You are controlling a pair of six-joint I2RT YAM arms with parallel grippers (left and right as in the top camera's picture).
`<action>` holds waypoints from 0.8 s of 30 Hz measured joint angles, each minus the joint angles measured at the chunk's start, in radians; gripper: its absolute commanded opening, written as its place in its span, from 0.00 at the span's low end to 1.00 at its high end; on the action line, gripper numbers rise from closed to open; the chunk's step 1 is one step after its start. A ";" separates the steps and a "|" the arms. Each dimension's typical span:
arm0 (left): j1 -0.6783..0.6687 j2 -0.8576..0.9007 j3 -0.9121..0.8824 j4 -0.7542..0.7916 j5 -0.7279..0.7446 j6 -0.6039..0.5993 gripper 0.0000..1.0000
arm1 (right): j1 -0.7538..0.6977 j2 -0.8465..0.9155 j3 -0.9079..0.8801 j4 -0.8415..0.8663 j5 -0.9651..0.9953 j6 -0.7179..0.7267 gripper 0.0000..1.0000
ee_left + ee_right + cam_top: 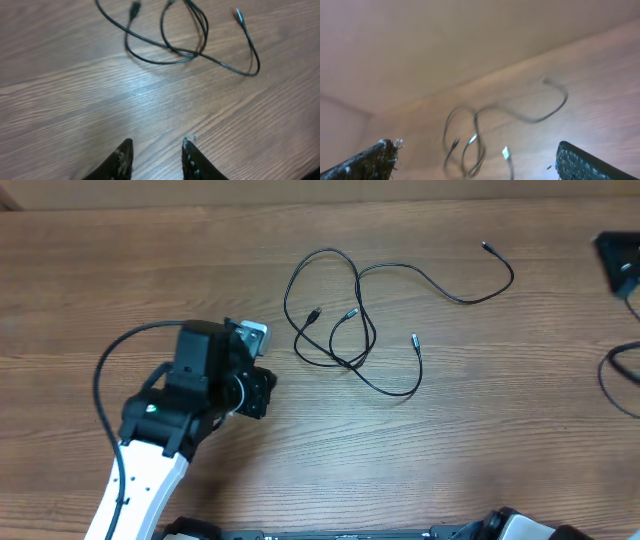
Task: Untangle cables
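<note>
Overhead: cables point(352, 330) lie in loose loops mid-table point(480, 450), strands crossing at one low snarl, one end trailing right. Left arm point(185, 405) angles in from bottom-left, just short of them, its tip hidden under the wrist housing. Right arm point(618, 258) cut off at right edge.

Left wrist: left gripper point(157, 145) over bare wood, jaws partly apart, nothing between. Cables ahead, upper loops cropped.

Right wrist: blurred. Right gripper point(475, 147) spread wide, empty, raised and tilted, cables beyond.
</note>
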 measured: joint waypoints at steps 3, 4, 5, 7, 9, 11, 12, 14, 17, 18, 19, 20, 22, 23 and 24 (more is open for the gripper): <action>-0.001 0.011 -0.015 0.064 0.022 0.012 0.41 | 0.055 -0.011 0.000 -0.092 0.002 -0.009 1.00; -0.001 0.011 -0.015 0.084 0.028 0.013 0.42 | 0.069 -0.014 0.000 -0.111 0.004 -0.011 1.00; -0.001 0.011 -0.015 0.102 0.033 0.014 0.41 | 0.079 -0.015 0.000 -0.126 0.005 -0.013 1.00; -0.001 0.015 -0.015 0.126 0.047 0.033 0.42 | 0.094 -0.015 0.000 -0.150 0.005 -0.015 1.00; -0.001 0.025 -0.015 0.135 0.072 0.070 0.42 | 0.106 -0.015 0.000 -0.174 0.007 -0.016 1.00; -0.006 0.042 -0.015 0.139 0.097 0.114 0.42 | 0.117 -0.015 0.000 -0.200 0.008 -0.018 1.00; -0.010 0.053 -0.015 0.141 0.106 0.136 0.43 | 0.124 -0.015 0.000 -0.209 0.008 -0.016 1.00; -0.022 0.079 -0.015 0.149 0.120 0.177 0.44 | 0.135 -0.015 0.000 -0.217 0.008 -0.016 1.00; -0.040 0.132 -0.015 0.165 0.134 0.223 0.45 | 0.154 -0.015 0.000 -0.218 0.008 -0.013 1.00; -0.047 0.154 -0.015 0.172 0.135 0.233 0.45 | 0.162 -0.015 -0.002 -0.217 0.009 -0.013 1.00; -0.050 0.172 -0.015 0.177 0.138 0.239 0.45 | 0.170 -0.015 -0.003 -0.218 0.008 -0.013 1.00; -0.055 0.193 -0.015 0.182 0.139 0.245 0.45 | 0.182 -0.015 -0.007 -0.218 0.008 -0.013 1.00; -0.068 0.235 -0.015 0.191 0.142 0.252 0.45 | 0.203 -0.015 -0.015 -0.217 0.008 -0.013 1.00; -0.075 0.256 -0.015 0.202 0.143 0.254 0.45 | 0.213 -0.015 -0.016 -0.217 0.009 -0.014 1.00; -0.081 0.274 -0.015 0.210 0.143 0.257 0.45 | 0.224 -0.015 -0.017 -0.216 0.009 -0.013 1.00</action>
